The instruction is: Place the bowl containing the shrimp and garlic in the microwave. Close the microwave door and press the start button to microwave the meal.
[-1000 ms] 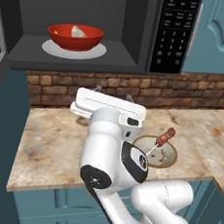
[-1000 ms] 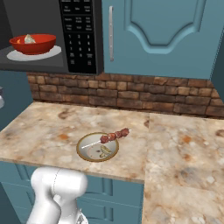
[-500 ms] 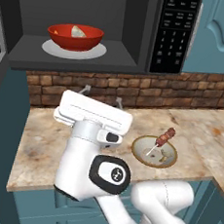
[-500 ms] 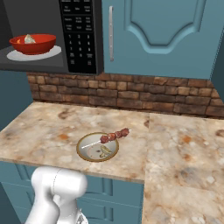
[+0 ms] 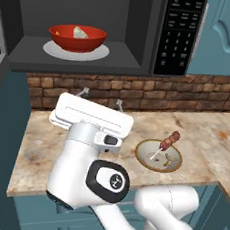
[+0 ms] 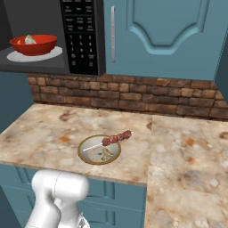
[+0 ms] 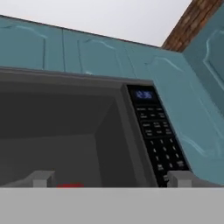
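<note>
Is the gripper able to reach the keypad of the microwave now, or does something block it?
Probably yes. The gripper is open and empty, facing the microwave, and nothing stands before its keypad.

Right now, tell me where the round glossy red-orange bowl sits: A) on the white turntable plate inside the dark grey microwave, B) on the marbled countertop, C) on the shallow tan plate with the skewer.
A: the round glossy red-orange bowl rests on the white turntable plate inside the open dark grey microwave.
</note>
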Motion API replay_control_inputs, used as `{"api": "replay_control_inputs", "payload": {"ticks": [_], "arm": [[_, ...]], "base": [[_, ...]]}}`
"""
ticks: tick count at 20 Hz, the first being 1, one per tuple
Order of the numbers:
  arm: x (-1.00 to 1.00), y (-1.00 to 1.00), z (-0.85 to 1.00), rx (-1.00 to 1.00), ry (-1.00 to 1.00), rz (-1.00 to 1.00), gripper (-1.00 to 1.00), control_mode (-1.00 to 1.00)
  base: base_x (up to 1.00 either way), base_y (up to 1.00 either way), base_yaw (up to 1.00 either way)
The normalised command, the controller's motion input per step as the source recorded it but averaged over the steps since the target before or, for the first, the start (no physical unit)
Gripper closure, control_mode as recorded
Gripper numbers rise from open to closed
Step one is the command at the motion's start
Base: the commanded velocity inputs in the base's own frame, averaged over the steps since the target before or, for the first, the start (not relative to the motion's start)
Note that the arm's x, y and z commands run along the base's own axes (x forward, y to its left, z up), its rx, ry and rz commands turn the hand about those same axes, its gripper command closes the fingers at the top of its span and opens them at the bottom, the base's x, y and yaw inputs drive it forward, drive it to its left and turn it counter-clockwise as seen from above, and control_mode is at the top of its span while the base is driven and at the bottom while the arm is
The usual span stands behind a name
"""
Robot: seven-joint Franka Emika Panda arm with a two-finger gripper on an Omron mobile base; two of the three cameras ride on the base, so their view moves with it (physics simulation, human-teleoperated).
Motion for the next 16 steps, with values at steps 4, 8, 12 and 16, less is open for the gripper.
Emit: {"api": "replay_control_inputs", "payload": {"ticks": [4,8,12,16], "arm": [[-0.40,0.00,-0.01,-0.18,0.27,0.00,-1.00,-1.00],[-0.16,-0.02,-0.12,-0.29,0.26,0.00,-1.00,-1.00],[-0.05,-0.02,-0.20,-0.47,0.21,0.00,-1.00,-1.00],[0.00,0.00,-0.41,-0.59,0.12,0.00,-1.00,-1.00]], "base": [[0.00,0.00,0.00],[0.00,0.00,0.00],[0.00,0.00,0.00],[0.00,0.00,0.00]]}}
